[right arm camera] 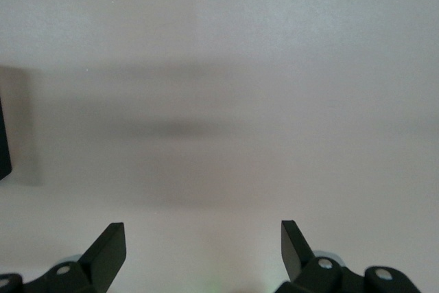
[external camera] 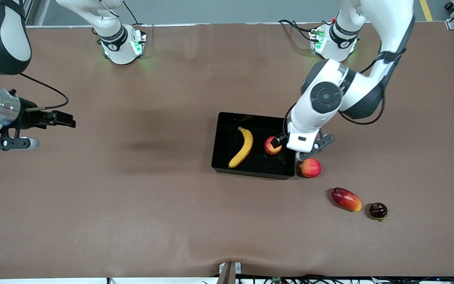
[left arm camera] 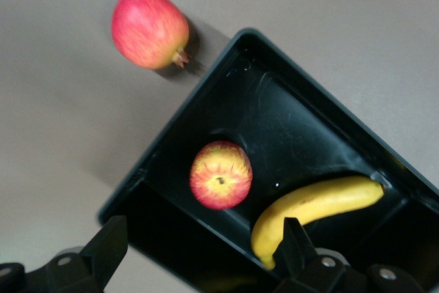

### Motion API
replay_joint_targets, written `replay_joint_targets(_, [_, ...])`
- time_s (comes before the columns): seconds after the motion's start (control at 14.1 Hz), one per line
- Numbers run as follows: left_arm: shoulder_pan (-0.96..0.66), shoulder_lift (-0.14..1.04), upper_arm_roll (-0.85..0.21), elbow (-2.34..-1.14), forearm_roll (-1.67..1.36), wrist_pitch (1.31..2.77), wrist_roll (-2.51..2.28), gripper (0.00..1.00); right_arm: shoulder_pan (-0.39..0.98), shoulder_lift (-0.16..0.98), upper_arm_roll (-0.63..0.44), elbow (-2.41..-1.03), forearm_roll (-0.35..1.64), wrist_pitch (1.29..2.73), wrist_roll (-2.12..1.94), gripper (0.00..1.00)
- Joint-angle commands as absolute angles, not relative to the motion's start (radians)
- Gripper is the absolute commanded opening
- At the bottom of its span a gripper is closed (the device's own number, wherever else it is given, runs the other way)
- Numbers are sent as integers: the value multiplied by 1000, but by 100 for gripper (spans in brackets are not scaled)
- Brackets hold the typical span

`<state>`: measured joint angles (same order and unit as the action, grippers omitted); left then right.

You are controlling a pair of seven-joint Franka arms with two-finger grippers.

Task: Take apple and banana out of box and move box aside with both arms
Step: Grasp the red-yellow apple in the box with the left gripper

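Tray (external camera: 220, 142): glossy black. Banana (external camera: 242, 146): plain yellow, darker at the tips. Apple (external camera: 271, 145): red with yellow streaks, yellower around the stem. Round fruit with nub (external camera: 310, 168): pinkish-red, finely speckled. Mango (external camera: 346, 199): red shading to orange-yellow at one end. Small round fruit (external camera: 378, 210): dark maroon, nearly black. Table (external camera: 132, 205): flat brown. Arms white with dark grey joints, green lights at the bases; gripper fingers (right arm camera: 110, 248) black.

Five fruits (external camera: 241, 147), one tray (external camera: 221, 159)
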<state>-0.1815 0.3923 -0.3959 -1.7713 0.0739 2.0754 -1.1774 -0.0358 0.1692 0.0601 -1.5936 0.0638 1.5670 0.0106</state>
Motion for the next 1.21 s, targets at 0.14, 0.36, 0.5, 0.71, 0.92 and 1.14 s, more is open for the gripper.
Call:
replay_joint_targets(0.14, [-230, 481, -396, -1821, 202, 2173, -1363, 100, 3, 210, 61, -1591, 78, 1597, 2, 100])
replay_joint_targets(0.36, [-248, 549, -396, -1819, 285, 2233, -1451, 100, 24, 233, 61, -1591, 106, 1612, 2, 100])
replay_joint_targets(0.5, [-250, 581, -396, -1821, 319, 2244, -1463, 100, 32, 265, 61, -1591, 142, 1638, 2, 100])
replay_joint_targets(0.71, [-247, 623, -396, -1832, 357, 2293, -1479, 100, 48, 291, 61, -1591, 155, 1660, 3, 100])
replay_joint_targets(0.92, [-244, 618, -397, -1825, 357, 2298, -1480, 0, 69, 304, 61, -1592, 156, 1663, 3, 100])
replay_joint_targets(1.14, [-241, 551, -399, -1815, 359, 2270, -1463, 0, 74, 328, 61, -1592, 156, 1675, 5, 100])
